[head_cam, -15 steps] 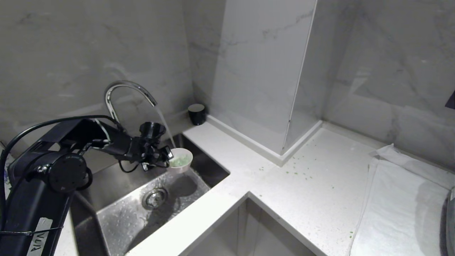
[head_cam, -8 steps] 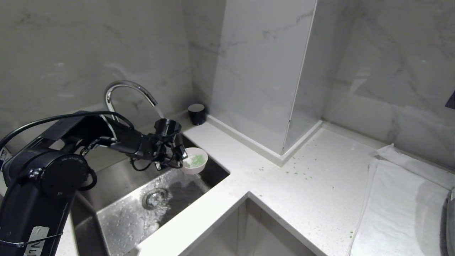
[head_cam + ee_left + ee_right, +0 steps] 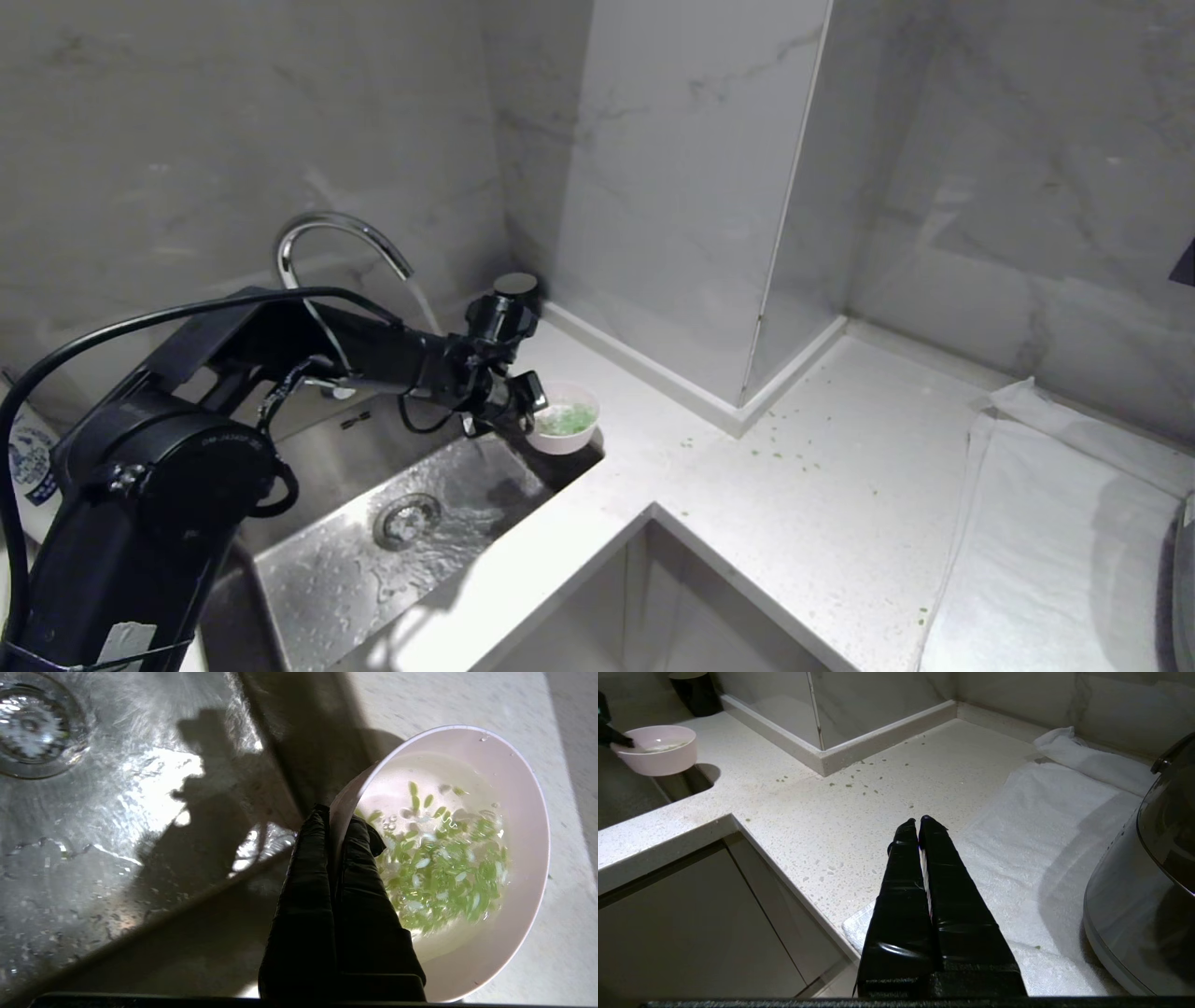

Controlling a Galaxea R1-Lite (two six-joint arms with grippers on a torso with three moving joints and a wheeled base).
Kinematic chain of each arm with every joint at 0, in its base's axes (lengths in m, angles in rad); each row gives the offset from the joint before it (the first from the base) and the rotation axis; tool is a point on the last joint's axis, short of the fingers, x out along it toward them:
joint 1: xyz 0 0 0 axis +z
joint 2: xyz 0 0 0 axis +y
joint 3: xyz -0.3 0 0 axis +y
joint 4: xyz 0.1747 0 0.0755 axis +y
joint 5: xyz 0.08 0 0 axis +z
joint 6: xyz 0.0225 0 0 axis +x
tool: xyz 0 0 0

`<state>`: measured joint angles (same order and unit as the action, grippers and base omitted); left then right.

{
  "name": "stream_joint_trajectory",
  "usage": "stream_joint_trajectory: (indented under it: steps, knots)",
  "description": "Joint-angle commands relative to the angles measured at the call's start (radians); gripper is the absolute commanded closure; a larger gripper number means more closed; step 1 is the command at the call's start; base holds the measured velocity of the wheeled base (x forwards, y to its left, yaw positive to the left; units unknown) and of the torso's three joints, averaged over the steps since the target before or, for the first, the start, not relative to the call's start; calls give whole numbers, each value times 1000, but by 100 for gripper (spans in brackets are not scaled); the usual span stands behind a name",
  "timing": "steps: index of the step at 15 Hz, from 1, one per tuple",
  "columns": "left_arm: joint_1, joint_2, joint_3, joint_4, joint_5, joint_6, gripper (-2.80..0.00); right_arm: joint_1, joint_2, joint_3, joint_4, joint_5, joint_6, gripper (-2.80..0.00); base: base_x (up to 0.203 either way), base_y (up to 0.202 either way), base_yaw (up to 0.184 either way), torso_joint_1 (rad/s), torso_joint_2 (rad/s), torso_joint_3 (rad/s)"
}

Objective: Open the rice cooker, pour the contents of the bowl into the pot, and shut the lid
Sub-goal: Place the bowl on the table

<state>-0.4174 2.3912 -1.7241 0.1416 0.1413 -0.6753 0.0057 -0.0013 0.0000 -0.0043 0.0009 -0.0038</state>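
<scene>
Listing by size: worktop; rice cooker, at far right; bowl, carried over the sink edge, rim pinched by left gripper jaws; contents afloat. Right gripper jaws pressed together. Risk: tilting could spill water.

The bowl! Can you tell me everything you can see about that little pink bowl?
The bowl is small, round and pale pink, with a smooth white inside. It holds water with little green and white bits floating in it. The left gripper pinches its rim, one finger inside and one outside. It hangs nearly level above the corner where the sink meets the speckled white counter, resting on neither.
</scene>
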Motion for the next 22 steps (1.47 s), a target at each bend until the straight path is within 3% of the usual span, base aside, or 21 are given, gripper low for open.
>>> stream_joint_trajectory:
  steps: [1, 5, 15, 21, 22]
  knots:
    - [-51, 35, -91, 46, 1, -10, 0, 0, 1, 2, 0, 1, -1, 0, 0, 0, 0, 0, 0, 0]
    - [-115, 107, -223, 136, 1, -36, 0, 0, 1, 2, 0, 1, -1, 0, 0, 0, 0, 0, 0, 0]
    - [-232, 165, -230, 103, 14, -45, 0, 0, 1, 2, 0, 1, -1, 0, 0, 0, 0, 0, 0, 0]
    - [-258, 192, -230, 69, 57, -44, 0, 0, 1, 2, 0, 1, -1, 0, 0, 0, 0, 0, 0, 0]
    - [-256, 191, -230, 69, 57, -44, -280, 0, 1, 2, 0, 1, -1, 0, 0, 0, 0, 0, 0, 0]
